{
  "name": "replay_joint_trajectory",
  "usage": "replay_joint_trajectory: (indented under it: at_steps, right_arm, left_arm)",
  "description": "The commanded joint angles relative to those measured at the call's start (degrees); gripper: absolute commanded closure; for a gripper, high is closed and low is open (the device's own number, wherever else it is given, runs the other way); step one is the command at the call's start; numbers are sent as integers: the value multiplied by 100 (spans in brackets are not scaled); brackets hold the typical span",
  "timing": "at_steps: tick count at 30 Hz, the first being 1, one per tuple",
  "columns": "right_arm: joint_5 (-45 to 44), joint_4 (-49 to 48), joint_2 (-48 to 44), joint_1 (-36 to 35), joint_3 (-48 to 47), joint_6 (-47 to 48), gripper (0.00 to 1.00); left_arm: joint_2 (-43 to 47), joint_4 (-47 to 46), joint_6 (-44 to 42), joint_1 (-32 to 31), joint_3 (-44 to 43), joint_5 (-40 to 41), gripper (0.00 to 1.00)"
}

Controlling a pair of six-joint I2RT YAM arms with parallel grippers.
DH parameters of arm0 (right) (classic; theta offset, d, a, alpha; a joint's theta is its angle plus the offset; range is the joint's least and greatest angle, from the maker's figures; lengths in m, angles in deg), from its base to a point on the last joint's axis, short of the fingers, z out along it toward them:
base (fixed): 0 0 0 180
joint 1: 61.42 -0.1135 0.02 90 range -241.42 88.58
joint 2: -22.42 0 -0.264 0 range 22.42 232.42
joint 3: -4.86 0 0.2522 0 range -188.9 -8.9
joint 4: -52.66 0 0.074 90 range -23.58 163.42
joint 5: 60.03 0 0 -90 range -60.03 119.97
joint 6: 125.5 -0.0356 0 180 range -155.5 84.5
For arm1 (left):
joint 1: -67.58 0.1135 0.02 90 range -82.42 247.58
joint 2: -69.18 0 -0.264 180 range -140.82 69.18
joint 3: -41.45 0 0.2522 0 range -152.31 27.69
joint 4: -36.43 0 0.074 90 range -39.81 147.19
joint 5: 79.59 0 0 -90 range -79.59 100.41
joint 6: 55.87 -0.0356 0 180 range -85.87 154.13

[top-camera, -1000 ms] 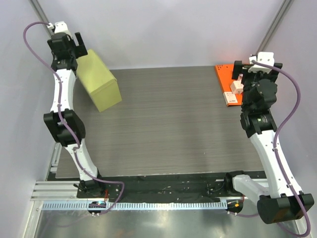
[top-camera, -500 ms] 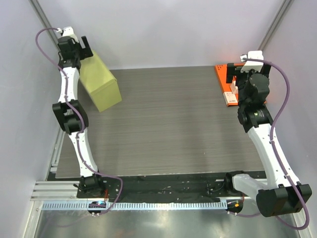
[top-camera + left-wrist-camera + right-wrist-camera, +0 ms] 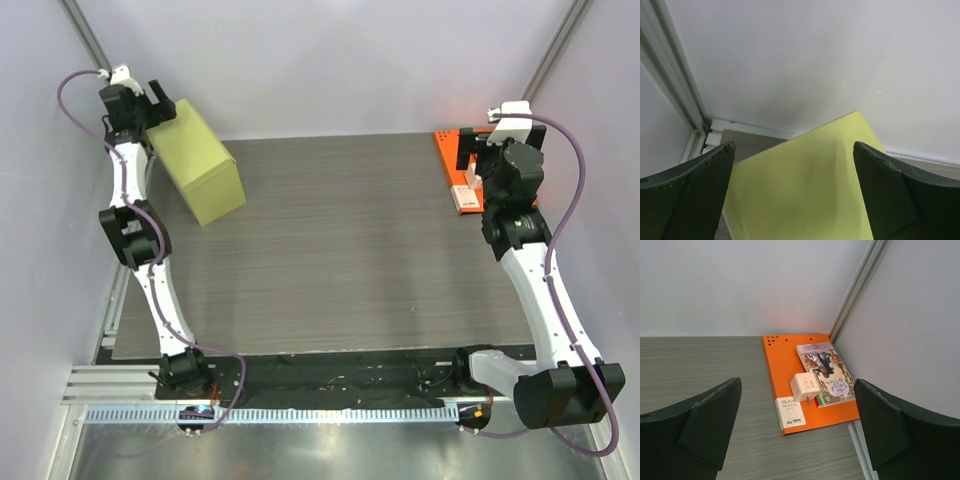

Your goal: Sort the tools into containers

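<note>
Both arms reach to the far corners of the worktop (image 3: 340,240). The left hand (image 3: 792,150) has its fingers apart and holds nothing. It hangs over the top face of the yellow-green box (image 3: 200,165) in the far left corner. We can't tell if that box is an open container, since only a flat face shows.

The right hand (image 3: 797,385) also has its fingers spread and empty, above the far right corner. The only loose items lie there, on an orange board (image 3: 777,357) against the right edge:
- a white cube adapter (image 3: 805,386) near the board's middle
- a flat white box (image 3: 790,412) touching the adapter on its near-left side, at the board's near edge
- an illustrated booklet (image 3: 827,370) just right of and behind the adapter

We see no obvious hand tools anywhere.

Key relation: these items are ahead of and below the right hand, with the adapter centred between its fingers in the right wrist view. They are well apart from the left hand, across the whole worktop, so we judge the right arm to be the one for any pick.

The flat box's long axis runs near-to-far, roughly along the hand's line of sight, so the fingers already span its short side. The adapter is a cube with no preferred axis. The yellow-green box sits diagonally to the worktop edges, so a carry there would cross the full width.
</note>
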Motion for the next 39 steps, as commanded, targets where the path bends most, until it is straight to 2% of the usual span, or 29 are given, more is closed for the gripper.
replay_joint_trajectory:
  at_steps: [1, 5, 9, 14, 18, 22, 23, 29, 34, 39]
  right_arm:
    - [201, 50, -82, 113, -315, -209, 0]
    - [280, 111, -29, 166, -367, -288, 0]
    - [394, 138, -20, 219, -368, -323, 0]
    - [403, 129, -3, 245, -376, -350, 0]
    - [421, 138, -29, 245, -385, -385, 0]
    - [456, 147, -82, 254, -376, -394, 0]
    - [456, 147, -90, 245, -359, -394, 0]
    - [491, 155, -99, 262, -359, -402, 0]
    - [500, 156, -90, 298, -359, -411, 0]
    - [509, 156, -73, 306, -359, -420, 0]
  left_arm:
    - [-279, -643, 475, 225, -276, -1140, 0]
    - [-402, -784, 476, 269, -276, -2158, 0]
    - [-455, -766, 415, 278, -197, -2800, 0]
    - [-324, -748, 511, 278, 49, -3382, 0]
    - [-61, -792, 538, 278, 583, -3611, 0]
    - [221, -1029, 494, 287, 1042, -3147, 0]
    - [248, -1064, 485, 287, 1086, -2736, 0]
    - [-244, -301, 266, 295, 86, -1758, 0]
    - [-112, -528, -7, 287, 418, -1185, 0]
    - [-235, -414, -148, 295, 313, -870, 0]
